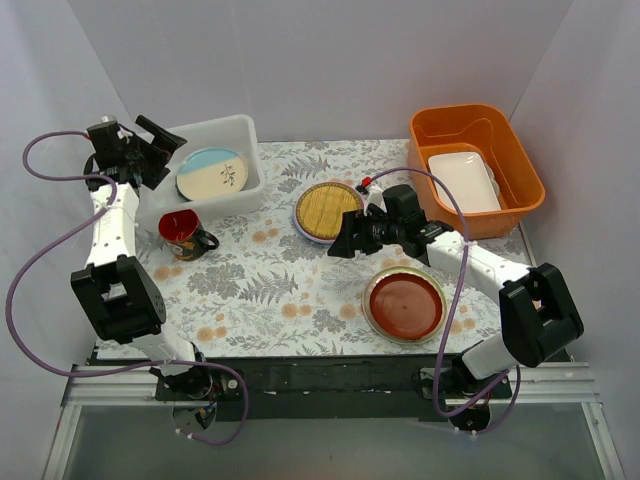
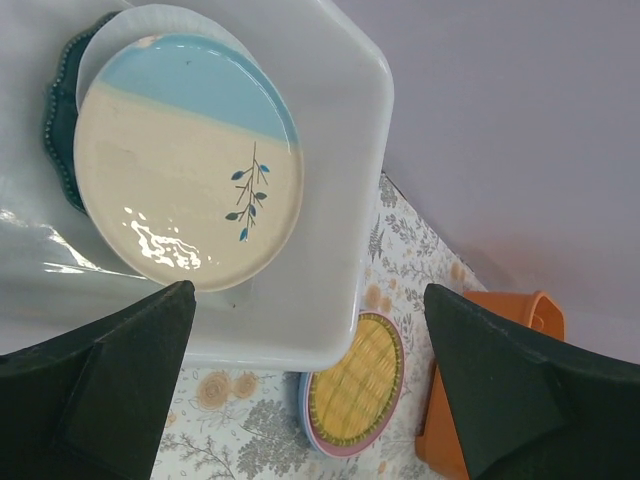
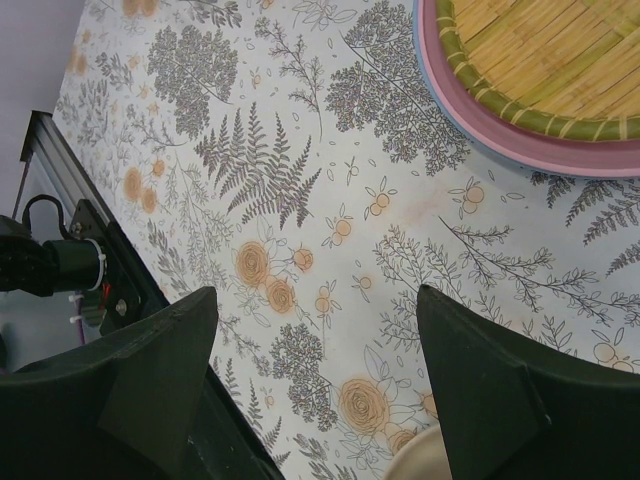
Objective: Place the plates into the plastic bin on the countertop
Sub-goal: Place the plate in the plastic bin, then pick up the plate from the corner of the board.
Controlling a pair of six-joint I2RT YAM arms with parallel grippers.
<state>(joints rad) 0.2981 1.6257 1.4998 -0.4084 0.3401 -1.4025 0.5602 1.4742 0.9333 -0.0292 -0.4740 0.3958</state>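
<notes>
**Plastic bin part-filled, other plates out on the countertop**

White and translucent, the plastic bin (image 1: 252, 150) is seen at the far-left corner of the countertop (image 1: 270, 285). A cream-and-blue plate (image 1: 212, 173) is laid on top inside it. In the left wrist view a pale plate (image 2: 165, 16) and a teal scalloped plate (image 2: 58, 115) are shown stacked beneath. The left gripper (image 1: 168, 145) is held above the bin's left end. Its fingers (image 2: 110, 380) are spread wide and nothing is gripped between them.

A stack topped by the woven-bamboo plate (image 1: 327, 210) is set near the middle of the far edge, just right of the bin and apart from it. A pink-rimmed plate (image 3: 520, 145) with a thin light blue edge is visible under it. The red-brown plate (image 1: 406, 305) is placed alone toward the near edge, right of centre. The right gripper (image 1: 345, 240) is poised over bare countertop between the stack and that plate, its fingers (image 3: 510, 400) parted and empty.

A red mug (image 1: 183, 232) is stood just in front of the bin by the left edge, its handle turned to the right. At the far-right corner an orange tub (image 1: 522, 160) is seen, with a white rectangular dish (image 1: 464, 182) lying in it. A purple cable (image 1: 30, 260) is looped out past the left edge from the left arm.
</notes>
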